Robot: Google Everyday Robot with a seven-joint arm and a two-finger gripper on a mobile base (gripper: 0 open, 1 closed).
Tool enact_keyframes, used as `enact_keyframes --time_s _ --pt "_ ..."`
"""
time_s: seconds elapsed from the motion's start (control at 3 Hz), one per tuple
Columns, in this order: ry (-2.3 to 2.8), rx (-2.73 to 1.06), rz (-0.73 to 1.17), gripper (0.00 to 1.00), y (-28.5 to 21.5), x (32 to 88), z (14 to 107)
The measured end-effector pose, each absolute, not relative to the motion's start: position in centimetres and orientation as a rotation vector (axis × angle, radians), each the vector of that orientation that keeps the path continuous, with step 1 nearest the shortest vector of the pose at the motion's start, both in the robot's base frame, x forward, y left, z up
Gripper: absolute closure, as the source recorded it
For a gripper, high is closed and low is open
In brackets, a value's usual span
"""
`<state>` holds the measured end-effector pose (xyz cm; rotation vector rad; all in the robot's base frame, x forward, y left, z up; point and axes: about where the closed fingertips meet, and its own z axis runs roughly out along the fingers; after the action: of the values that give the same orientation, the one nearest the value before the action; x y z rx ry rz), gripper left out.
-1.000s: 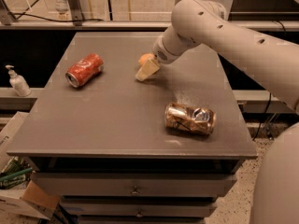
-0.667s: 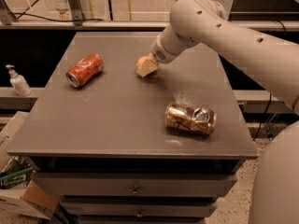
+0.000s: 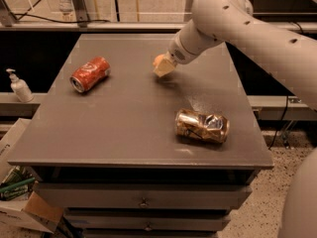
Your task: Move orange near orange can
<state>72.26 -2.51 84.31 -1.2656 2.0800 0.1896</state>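
Observation:
The orange (image 3: 158,60) is a small round fruit at the back middle of the grey table (image 3: 124,123), mostly covered by my gripper (image 3: 162,67). The gripper reaches in from the upper right and its cream fingers (image 3: 165,70) are closed around the orange, just above the tabletop. The orange can (image 3: 202,126) is dented, shiny gold and silver, and lies on its side at the front right of the table, well in front of the gripper and a little to its right.
A red can with white lettering (image 3: 89,74) lies on its side at the table's left. A white pump bottle (image 3: 20,86) stands on a ledge to the left. Boxes (image 3: 20,202) sit on the floor at lower left. Drawers are under the tabletop.
The gripper with the orange has shifted slightly right and back, and appears a little higher off the table. Both cans have not moved.

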Motion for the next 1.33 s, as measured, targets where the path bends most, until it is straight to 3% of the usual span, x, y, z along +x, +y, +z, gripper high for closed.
enact_keyframes --time_s 1.33 --pt "2.026 -1.233 0.232 1.0 -15.8 65.7 89.6"
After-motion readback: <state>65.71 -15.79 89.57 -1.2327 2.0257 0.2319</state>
